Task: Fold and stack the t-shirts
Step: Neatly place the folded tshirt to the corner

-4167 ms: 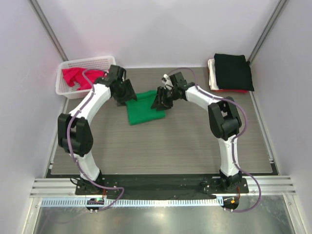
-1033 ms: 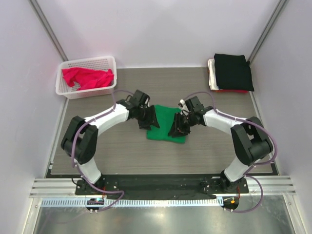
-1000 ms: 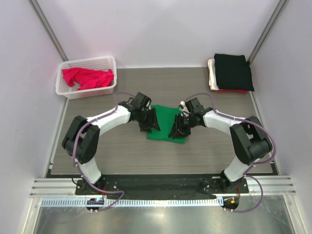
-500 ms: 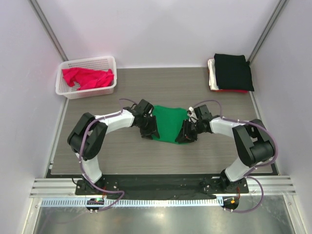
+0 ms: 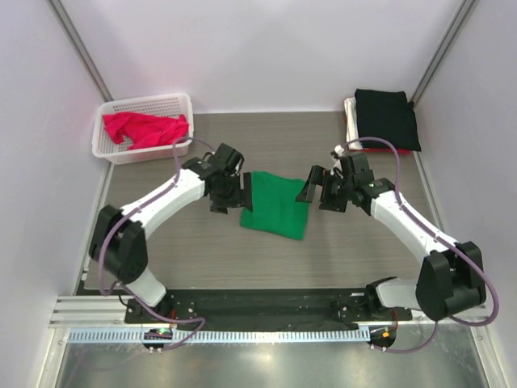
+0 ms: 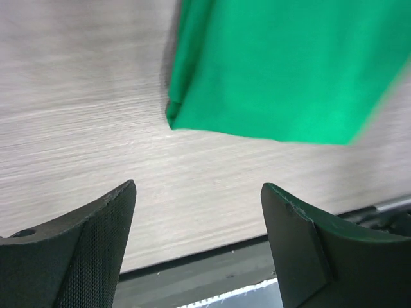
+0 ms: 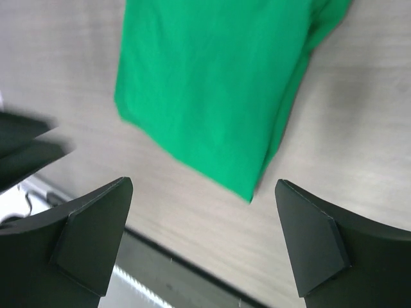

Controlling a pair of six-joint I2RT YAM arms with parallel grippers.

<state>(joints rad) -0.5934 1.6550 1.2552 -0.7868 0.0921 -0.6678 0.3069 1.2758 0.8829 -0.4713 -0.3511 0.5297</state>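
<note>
Top external view: folded bright green cloth t-shirt (image 5: 276, 205) flat at frame centre; left gripper (image 5: 233, 196) and right gripper (image 5: 316, 194) either side, jaws spread, empty.

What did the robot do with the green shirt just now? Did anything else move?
Both arms slid the green t-shirt toward the near edge. Then the left gripper and right gripper opened, let it go and pulled away sideways. It now lies folded flat on the table. The red-pink t-shirt in the basket and the black-topped stack stayed put.
</note>
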